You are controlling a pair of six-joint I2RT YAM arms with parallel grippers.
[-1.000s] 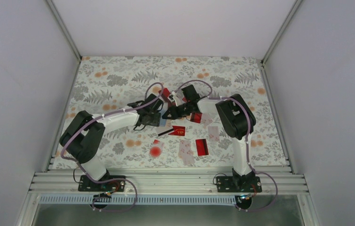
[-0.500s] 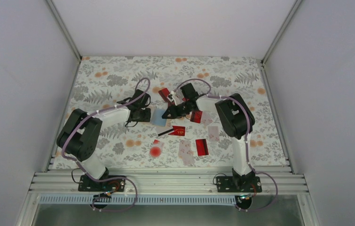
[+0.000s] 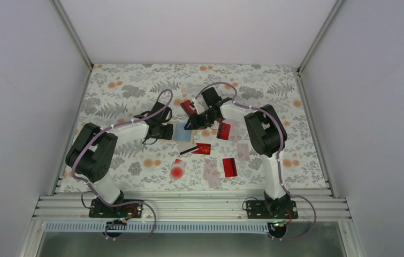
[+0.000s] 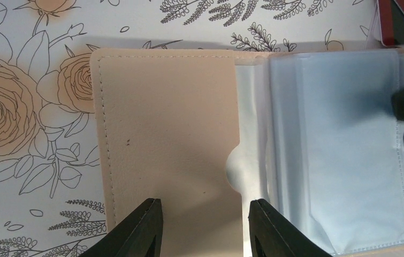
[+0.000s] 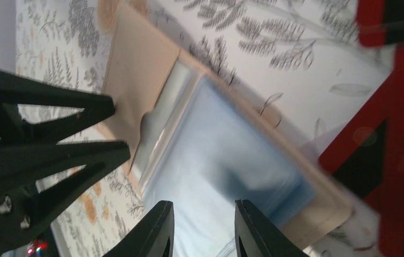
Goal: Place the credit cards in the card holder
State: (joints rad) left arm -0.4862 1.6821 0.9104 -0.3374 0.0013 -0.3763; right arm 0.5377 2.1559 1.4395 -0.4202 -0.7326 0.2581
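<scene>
The card holder [image 3: 181,132] lies open on the floral mat, tan flap [image 4: 167,134] to the left and light blue sleeves [image 4: 338,150] to the right. My left gripper [image 4: 205,211] stands open low over the tan flap, and its fingers [image 5: 90,131] reach in from the left in the right wrist view. My right gripper [image 5: 202,217] hovers open over the blue sleeves [image 5: 231,160] with nothing between its jaws. Red credit cards [image 3: 222,130] lie around the holder, one [image 5: 403,134] right beside it. Others [image 3: 229,166] lie nearer the front.
A pale card with a round red spot lies near the front. Other pale cards [image 3: 211,171] lie to its right. Both arms meet over the middle of the mat, cables looping above them. Grey walls [image 3: 28,107] enclose the table on three sides.
My left gripper has pulled back to the left and its jaws have narrowed, uncovering the open blue holder. My right gripper has shifted slightly toward the back and its jaws have parted a little.
</scene>
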